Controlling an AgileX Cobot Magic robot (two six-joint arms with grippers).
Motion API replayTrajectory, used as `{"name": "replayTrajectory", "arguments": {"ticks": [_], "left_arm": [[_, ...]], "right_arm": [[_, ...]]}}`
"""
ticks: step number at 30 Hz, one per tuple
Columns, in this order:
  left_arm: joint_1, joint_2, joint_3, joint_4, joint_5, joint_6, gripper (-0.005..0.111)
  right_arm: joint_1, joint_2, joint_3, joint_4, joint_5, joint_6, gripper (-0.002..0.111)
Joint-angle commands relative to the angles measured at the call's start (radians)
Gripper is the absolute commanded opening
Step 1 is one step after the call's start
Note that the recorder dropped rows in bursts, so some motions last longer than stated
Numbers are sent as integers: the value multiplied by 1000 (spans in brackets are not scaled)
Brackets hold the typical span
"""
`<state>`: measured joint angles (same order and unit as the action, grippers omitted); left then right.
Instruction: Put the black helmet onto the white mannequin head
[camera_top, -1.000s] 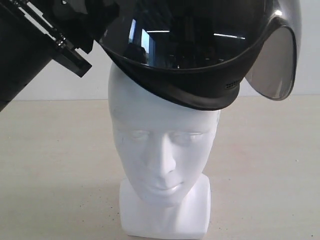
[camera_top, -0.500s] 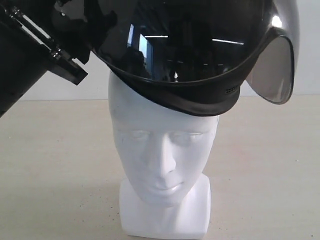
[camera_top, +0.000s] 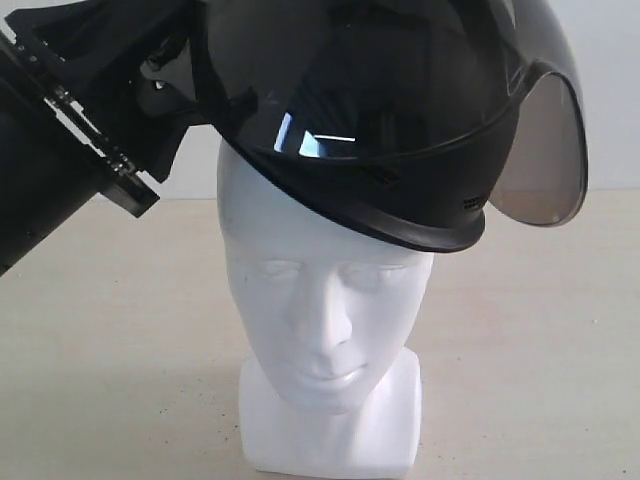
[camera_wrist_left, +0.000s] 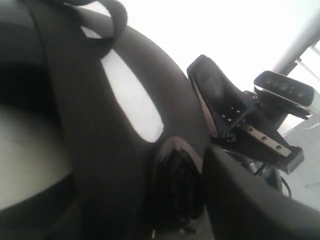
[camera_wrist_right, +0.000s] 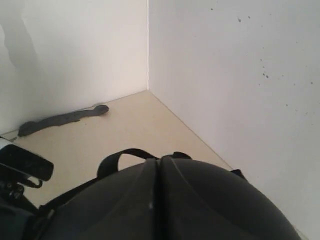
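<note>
The left gripper (camera_top: 160, 95), at upper left in the exterior view, was clamped on the left rim of the black helmet (camera_top: 400, 100). Bare beige table (camera_top: 110, 330) lay open on both sides of the white mannequin head (camera_top: 325, 300). The helmet hung tilted over the head's crown, its lower rim at the forehead and its tinted visor (camera_top: 540, 160) hanging clear on the right. The right gripper (camera_wrist_left: 216, 95) showed one finger beside the shell; whether it was clenched could not be told.
</note>
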<state>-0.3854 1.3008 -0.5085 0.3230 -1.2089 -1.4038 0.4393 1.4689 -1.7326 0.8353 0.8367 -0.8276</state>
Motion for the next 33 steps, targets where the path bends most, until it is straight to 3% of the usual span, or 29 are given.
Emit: {"name": "replayTrajectory", "arguments": {"ticks": [1, 22, 33], "left_arm": [[19, -24, 27, -82, -12, 77, 4], [19, -88, 122, -79, -12, 103, 4], [19, -88, 193, -151, -12, 114, 4]], "right_arm": [[3, 9, 3, -150, -71, 121, 0], [3, 39, 57, -191, -52, 194, 0], [12, 39, 57, -172, 14, 208, 0]]}}
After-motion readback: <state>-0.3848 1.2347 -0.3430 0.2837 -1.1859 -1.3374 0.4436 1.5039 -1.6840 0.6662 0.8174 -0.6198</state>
